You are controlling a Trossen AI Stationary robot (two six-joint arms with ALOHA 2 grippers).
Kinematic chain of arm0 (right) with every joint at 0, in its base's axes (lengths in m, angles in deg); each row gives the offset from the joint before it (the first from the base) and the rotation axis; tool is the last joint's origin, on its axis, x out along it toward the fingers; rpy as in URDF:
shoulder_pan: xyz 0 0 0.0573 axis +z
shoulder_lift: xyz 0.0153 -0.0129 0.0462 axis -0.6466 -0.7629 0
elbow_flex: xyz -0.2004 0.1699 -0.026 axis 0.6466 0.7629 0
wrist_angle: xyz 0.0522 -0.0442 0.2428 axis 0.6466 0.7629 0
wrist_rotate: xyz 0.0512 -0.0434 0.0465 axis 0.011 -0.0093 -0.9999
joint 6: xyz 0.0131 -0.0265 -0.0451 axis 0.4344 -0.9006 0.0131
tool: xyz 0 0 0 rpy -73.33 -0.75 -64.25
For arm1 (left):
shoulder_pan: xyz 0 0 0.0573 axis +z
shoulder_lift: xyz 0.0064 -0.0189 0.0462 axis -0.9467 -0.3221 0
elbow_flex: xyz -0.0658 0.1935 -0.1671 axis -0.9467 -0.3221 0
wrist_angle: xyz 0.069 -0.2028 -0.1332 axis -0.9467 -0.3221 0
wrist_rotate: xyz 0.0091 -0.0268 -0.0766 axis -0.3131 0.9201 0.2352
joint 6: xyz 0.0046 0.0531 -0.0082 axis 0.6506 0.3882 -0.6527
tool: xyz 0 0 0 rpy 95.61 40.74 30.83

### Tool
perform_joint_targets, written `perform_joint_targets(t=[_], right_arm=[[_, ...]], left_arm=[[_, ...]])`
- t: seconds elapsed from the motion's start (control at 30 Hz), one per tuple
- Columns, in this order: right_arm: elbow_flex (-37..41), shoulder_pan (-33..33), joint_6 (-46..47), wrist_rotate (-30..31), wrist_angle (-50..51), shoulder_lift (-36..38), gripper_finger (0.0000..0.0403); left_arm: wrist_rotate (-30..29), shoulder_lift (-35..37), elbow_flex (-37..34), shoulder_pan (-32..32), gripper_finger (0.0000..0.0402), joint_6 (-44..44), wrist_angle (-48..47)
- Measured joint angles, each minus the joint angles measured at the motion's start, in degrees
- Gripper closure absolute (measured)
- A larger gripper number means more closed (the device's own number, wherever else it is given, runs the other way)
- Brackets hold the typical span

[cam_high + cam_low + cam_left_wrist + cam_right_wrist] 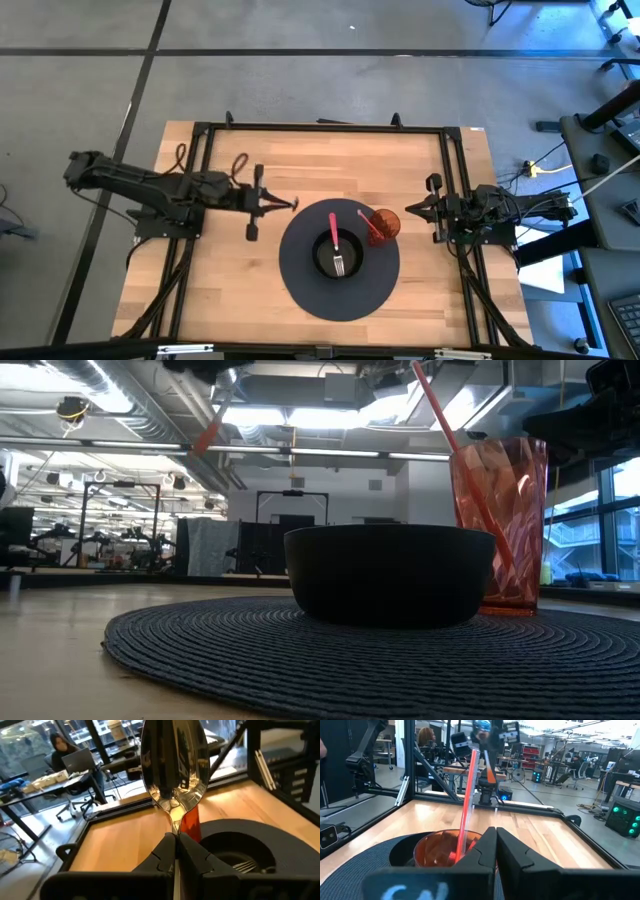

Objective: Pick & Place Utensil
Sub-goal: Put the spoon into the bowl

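Spoon (174, 767) pinched in left hand (176, 851), bowl forward (handle apparently red); red-handled fork (336, 245) in black bowl (322, 262).

My two arms (150, 190) are showing as dark, jointed black metal, with black cables trailing beside the table (230, 290), and each is ending in two black angular fingers (192, 857).

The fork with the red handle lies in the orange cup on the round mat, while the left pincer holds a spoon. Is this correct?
Not quite. The high view shows the fork in the black bowl on the round mat; the orange cup holds a red straw. The left pincer does hold a spoon.
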Motion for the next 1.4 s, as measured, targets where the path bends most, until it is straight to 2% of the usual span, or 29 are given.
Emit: perform_joint_targets(t=[0.37, 0.5, 0.73, 0.83, 1.0, 1.27, 1.4], right_arm=[[0.00, 0.00, 0.00, 0.00, 0.01, 0.02, 0.0391], [0.00, 0.00, 0.00, 0.00, 0.01, 0.01, 0.0391], [0.00, -0.02, 1.16, 0.00, 0.02, 0.02, 0.0391], [0.00, -0.01, 1.29, -0.01, 0.02, 0.01, 0.0391], [0.00, 0.00, 1.29, -0.02, 0.02, 0.02, 0.0391], [0.00, 0.00, 1.29, -0.02, 0.02, 0.00, 0.0391], [0.00, -0.01, 1.52, -0.02, -0.01, 0.01, 0.0391]], left_arm=[[-11.39, -15.44, 16.56, -11.65, 0.0398, -0.31, -13.03], [-14.52, -22.70, 24.55, -13.94, 0.0398, -0.96, -21.84], [-19.62, -34.79, 38.40, -15.26, 0.0398, -5.69, -38.97], [-20.69, -39.82, 43.17, -15.26, 0.0398, -6.88, -45.76], [-25.96, -48.18, 49.74, -15.32, 0.0398, -6.52, -54.49], [-26.67, -60.03, 58.68, -17.14, 0.0398, 0.60, -62.63], [-26.61, -65.18, 64.47, -18.00, 0.0398, 4.04, -63.80]])
